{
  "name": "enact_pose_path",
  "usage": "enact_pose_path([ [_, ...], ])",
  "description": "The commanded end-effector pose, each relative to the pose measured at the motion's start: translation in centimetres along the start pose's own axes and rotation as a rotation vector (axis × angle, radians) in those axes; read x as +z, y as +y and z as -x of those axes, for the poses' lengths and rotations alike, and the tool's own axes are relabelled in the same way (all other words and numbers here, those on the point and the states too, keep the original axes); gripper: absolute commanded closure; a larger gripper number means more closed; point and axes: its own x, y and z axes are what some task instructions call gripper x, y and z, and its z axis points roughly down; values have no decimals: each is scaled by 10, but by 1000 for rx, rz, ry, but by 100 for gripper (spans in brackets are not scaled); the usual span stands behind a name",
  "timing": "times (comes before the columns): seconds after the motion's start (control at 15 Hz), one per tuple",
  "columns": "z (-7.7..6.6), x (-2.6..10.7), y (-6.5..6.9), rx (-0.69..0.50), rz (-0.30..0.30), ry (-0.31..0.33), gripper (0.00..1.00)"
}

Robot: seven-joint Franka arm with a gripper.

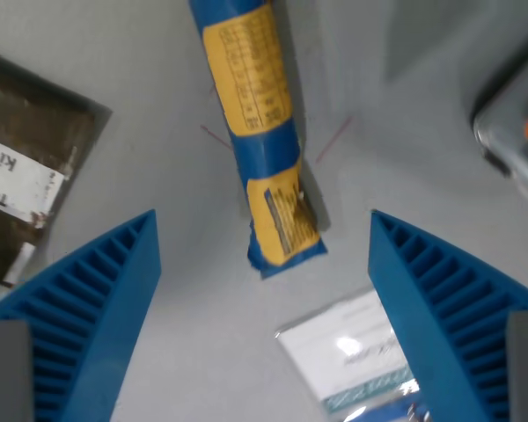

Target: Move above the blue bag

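Observation:
The blue bag (pixel 262 132) is a long rolled pack with yellow printed labels. It lies on the grey table, running from the top edge of the wrist view down to its middle. My gripper (pixel 264 229) is open, hanging above the bag's lower end. Its two blue ribbed fingers (pixel 97 308) stand wide apart at the wrist view's left and right, with only the bag's end and part of the clear-wrapped white packet showing between them below. Neither finger touches the bag.
A dark brown packet (pixel 22 176) with a white label lies at the wrist view's left. A clear-wrapped white packet (pixel 356 356) sits at the bottom, right of centre. A grey container edge (pixel 510 141) with something orange shows at the upper right.

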Motion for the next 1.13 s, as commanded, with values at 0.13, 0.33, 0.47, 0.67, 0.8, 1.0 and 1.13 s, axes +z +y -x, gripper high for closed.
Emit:
enact_pose_path([
  [0.13,-1,11,-3,-266,76,62,0],
  [0.33,-3,18,-3,-271,75,60,0],
  [0.47,-4,22,-3,-267,74,58,0],
  [0.67,-5,26,-3,-252,74,57,0],
  [0.8,-6,27,-3,-236,73,56,0],
  [1.0,-6,29,-3,-214,70,54,0],
  [1.13,-6,29,-3,-207,70,53,0],
])
